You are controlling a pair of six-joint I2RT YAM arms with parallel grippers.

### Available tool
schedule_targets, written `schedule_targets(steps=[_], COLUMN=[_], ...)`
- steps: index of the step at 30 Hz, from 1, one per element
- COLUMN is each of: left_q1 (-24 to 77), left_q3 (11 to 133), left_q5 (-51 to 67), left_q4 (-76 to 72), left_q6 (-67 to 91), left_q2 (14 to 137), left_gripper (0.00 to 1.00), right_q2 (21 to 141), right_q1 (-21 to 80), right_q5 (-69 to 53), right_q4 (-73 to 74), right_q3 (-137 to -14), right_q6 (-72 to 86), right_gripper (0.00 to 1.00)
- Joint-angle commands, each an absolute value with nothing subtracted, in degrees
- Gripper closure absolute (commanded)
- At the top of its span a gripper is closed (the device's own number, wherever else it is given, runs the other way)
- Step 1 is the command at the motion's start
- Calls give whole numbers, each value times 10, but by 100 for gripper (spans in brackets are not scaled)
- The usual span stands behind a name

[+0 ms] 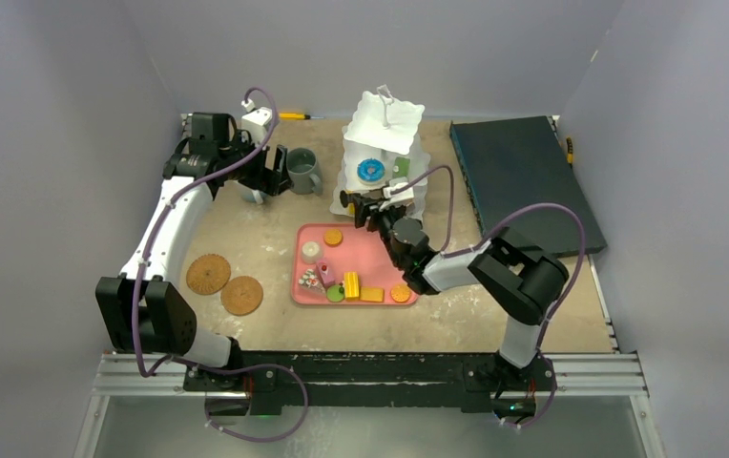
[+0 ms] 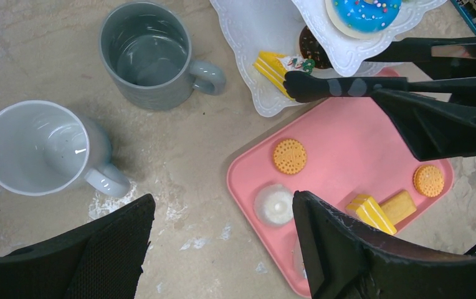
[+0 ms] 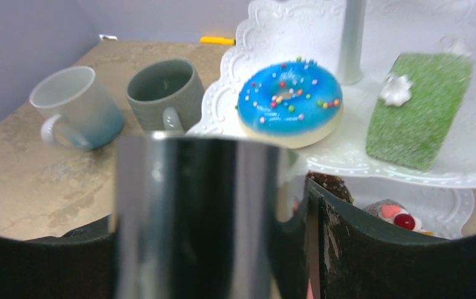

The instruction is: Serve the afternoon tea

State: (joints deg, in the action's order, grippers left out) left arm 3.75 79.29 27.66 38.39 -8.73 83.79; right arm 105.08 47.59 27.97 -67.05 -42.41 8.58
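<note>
Left wrist: right gripper [image 1: 378, 212] clamped on tongs [image 2: 347, 86], tips at yellow slice [image 2: 271, 67], bottom tier of stand [image 2: 248, 37]; loosen gently, back out level. Left gripper [image 2: 220, 208] apart, empty.

The stand [image 3: 254, 31] looks like smooth, glossy white plastic, and on it I see a blue donut [image 3: 290, 99] with shiny icing and a rough, grainy green cake [image 3: 419, 112], while beside it the grey mug [image 3: 164, 93] looks matt, the white mug [image 3: 76, 106] glazed, and the tongs [image 3: 192, 212] in my right claw [image 3: 214, 249] mirror-bright metal.

Top view high, far; 2 wrist views close, sharing grey mug [image 2: 145, 56].
</note>
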Motion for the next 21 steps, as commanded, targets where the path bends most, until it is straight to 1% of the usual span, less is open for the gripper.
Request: schedule_targets(steps=[1, 5, 13, 21], left_q1=[32, 32, 32, 32], left_q3=[802, 802, 799, 798], left_q5=[283, 284, 285, 286], left_q4=[368, 368, 367, 367], left_q6=[-89, -90, -88, -86], left_q2=[838, 835, 832, 827], left_gripper=[19, 19, 20, 20], right_q2=[985, 944, 897, 858], right_q1=[488, 528, 623, 679], right_q5=[285, 284, 295, 296], right_q4=[-690, -668, -626, -579], right_q3=[-406, -368, -304, -283], right_q6=[86, 94, 136, 152], right_gripper=[33, 33, 35, 36])
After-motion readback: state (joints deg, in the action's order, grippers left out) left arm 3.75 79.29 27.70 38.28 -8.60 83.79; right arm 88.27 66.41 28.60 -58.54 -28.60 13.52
